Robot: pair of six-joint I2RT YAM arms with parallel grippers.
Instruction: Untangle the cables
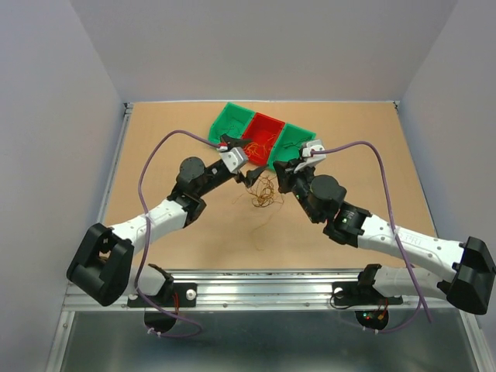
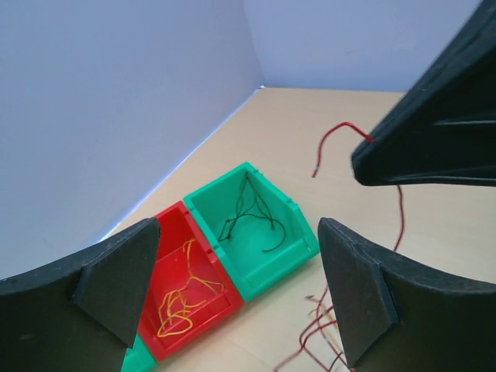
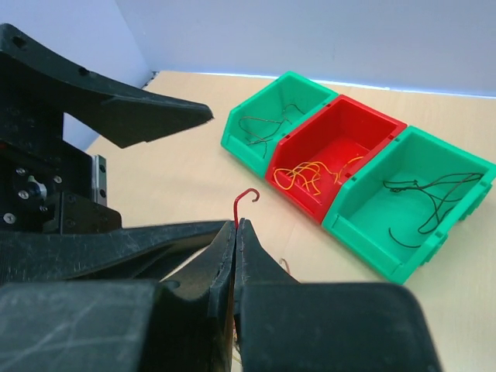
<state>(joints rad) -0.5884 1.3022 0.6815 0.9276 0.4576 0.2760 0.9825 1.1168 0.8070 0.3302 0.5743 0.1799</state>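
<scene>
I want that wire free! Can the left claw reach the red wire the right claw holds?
Probably yes: the left gripper is open right beside the red wire pinched by the right gripper, with nothing between.

Bins [image 1: 229, 118] hem the cables [image 1: 263, 191] behind; tabletop [image 1: 232, 236] in front lies open.

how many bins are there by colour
green bins: 2
red bin: 1
total: 3
</scene>
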